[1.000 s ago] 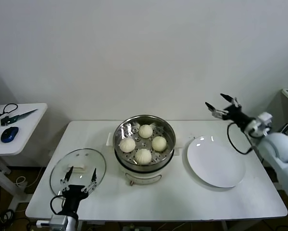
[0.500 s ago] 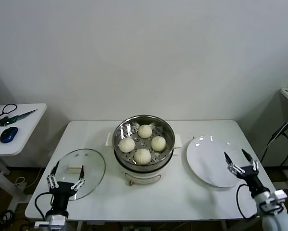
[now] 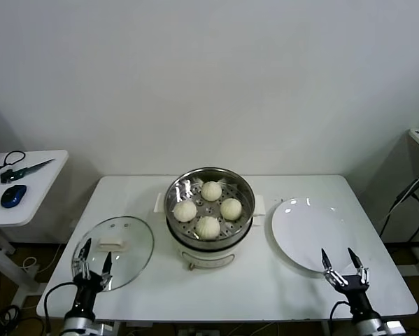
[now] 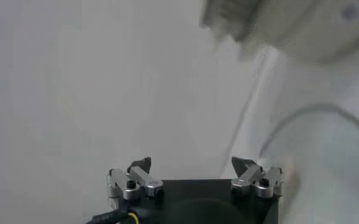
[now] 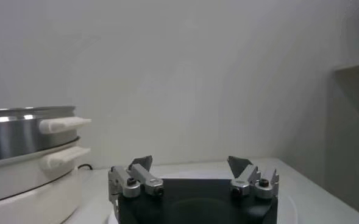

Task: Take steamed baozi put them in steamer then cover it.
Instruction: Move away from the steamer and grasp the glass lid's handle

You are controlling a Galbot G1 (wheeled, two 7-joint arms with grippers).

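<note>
While all four buns (image 3: 208, 208) already sit inside the steamer (image 3: 210, 241) at the middle of the white tabletop (image 3: 265, 290), the glass lid (image 3: 114, 250) is still off, lying flat on the tabletop to the steamer's left, cream handle up.

Left pincer (image 3: 93, 262) is down at the near-left edge, pointing forward, right over the near rim of the lid. Fingers spread wide, nothing between them. Can't tell if it actually touches the glass.

Right pincer (image 3: 342, 267) is at the near-right edge, just by the near rim of the white plate (image 3: 310, 234), which sits right of the steamer. Also spread wide and holding nothing; its wrist view shows the open fingers (image 5: 140, 173) with the steamer's side handles off to one side.

Off to the far left a small side table (image 3: 27, 192) has a mouse (image 3: 11, 195) and some cables on it.
</note>
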